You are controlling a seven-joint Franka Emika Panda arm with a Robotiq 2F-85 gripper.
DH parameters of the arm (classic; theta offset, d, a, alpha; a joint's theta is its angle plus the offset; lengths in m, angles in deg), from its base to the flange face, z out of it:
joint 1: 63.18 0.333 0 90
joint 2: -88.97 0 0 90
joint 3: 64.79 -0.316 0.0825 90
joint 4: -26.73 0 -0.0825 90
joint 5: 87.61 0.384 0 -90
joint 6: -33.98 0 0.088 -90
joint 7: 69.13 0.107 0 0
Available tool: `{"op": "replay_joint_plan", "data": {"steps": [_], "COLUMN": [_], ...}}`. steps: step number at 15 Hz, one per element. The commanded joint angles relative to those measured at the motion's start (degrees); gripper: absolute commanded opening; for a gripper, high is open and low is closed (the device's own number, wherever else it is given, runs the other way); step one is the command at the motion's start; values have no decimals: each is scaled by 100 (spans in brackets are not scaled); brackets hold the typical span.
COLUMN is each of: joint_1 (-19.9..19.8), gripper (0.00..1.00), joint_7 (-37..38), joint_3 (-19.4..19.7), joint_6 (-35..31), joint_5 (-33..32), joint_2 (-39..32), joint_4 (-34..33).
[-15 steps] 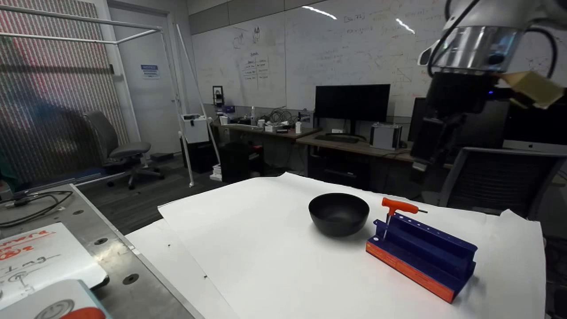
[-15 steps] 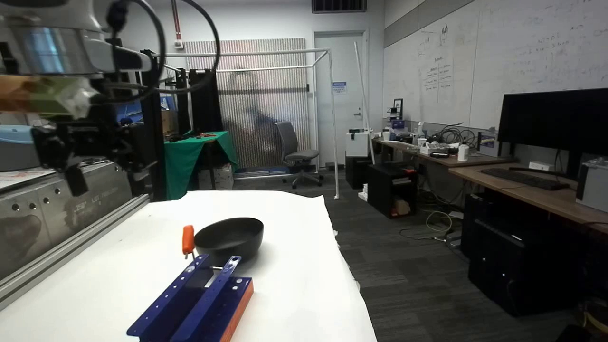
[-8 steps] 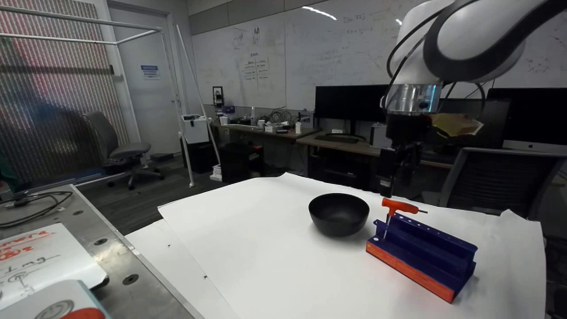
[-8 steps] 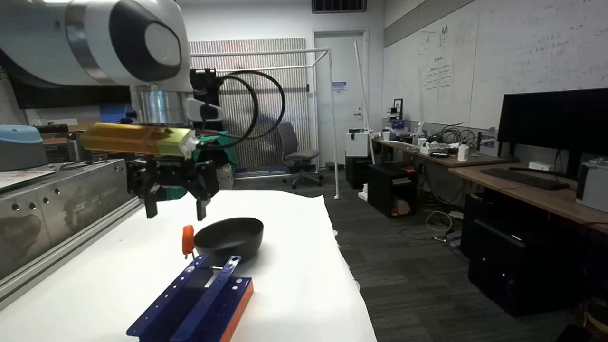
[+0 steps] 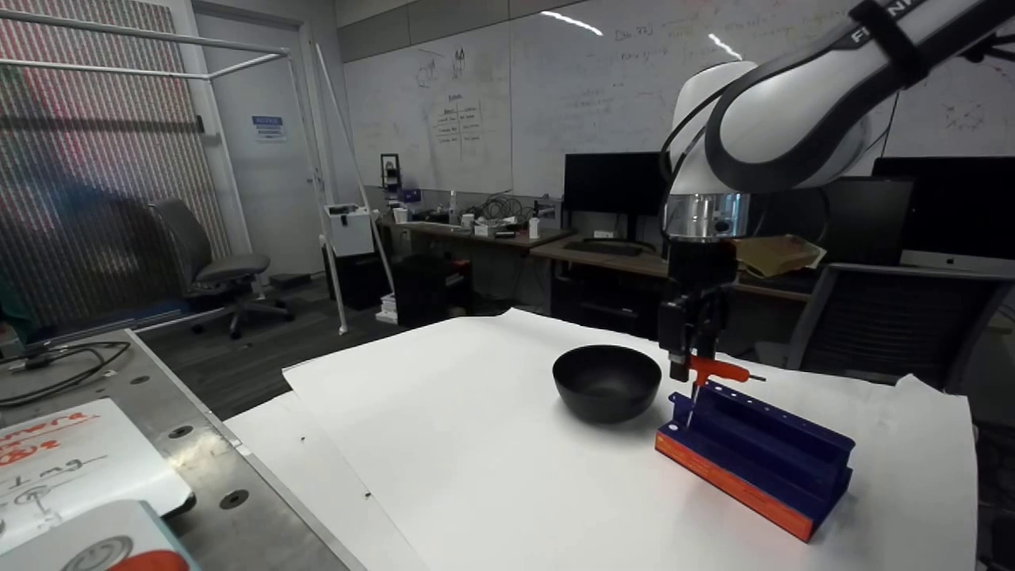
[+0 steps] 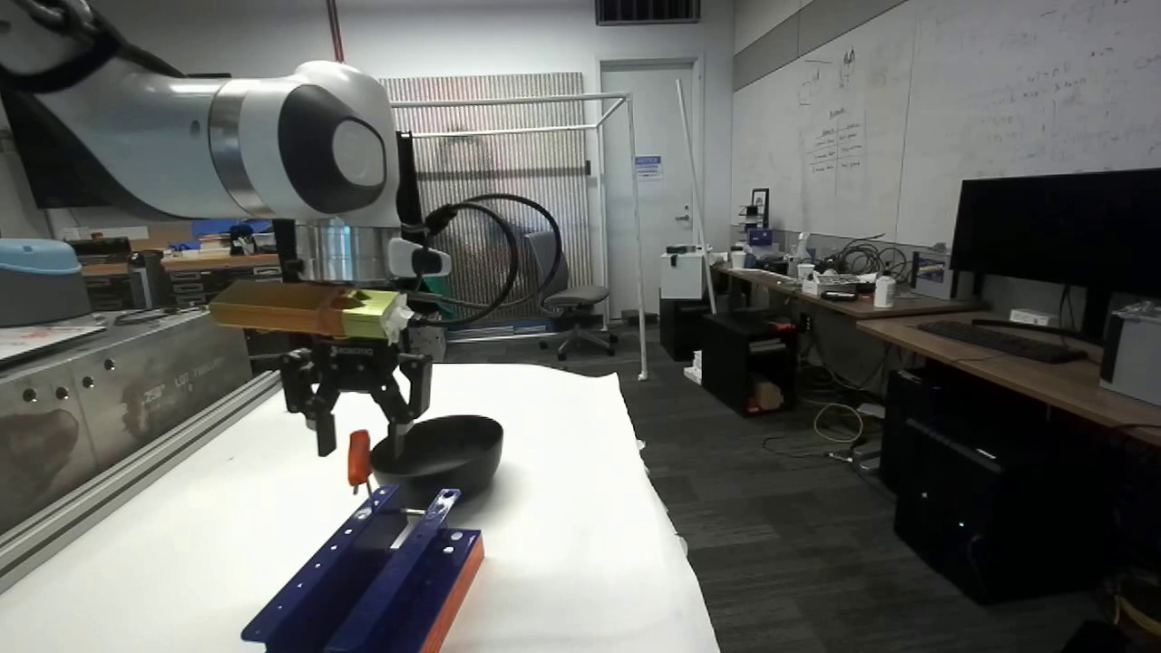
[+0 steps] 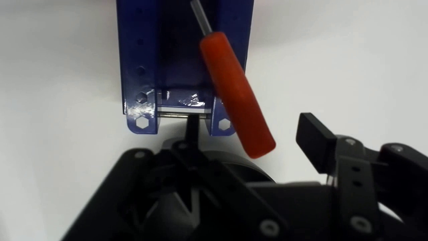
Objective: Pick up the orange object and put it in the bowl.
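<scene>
Your orange-red T-handled key (image 5: 720, 369) stands shaft-down at one end of the glossy, holed blue rack (image 5: 749, 465). Across the wrist view its handle (image 7: 237, 95) slants from upper left, where the metal tip (image 7: 201, 16) points, to lower right. Your black two-fingered tool (image 6: 361, 441) straddles the thick end, spread wide, gaps showing both sides.

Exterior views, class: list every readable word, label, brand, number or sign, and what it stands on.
"NOTICE": door sign; smaller print unreadable.
"250": metal beam; rest unclear.
"F" and "N": arm; rest hidden or unclear.
Too small or blurred: whiteboard, white panel, gripper, any rack print.
</scene>
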Motion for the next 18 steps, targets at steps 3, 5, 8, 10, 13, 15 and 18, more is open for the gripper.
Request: {"op": "replay_joint_plan", "data": {"steps": [3,5,8,10,13,15,18], "joint_1": [7,1,-3,28,67,79,52], "gripper": [28,13,9,9,9,9,9], "joint_7": [1,-10,25,209,529,779,1248], "joint_3": [10,13,16,-12,-88,-154,-293], "joint_6": [626,786,955,1016,1167,1383,959], "joint_5": [-131,-141,-131,-234,-375,-445,-557], "joint_2": [295,410,576,831,1299,1624,1975], "joint_4": [-100,-60,-49,-28,-83,-195,-156]}}
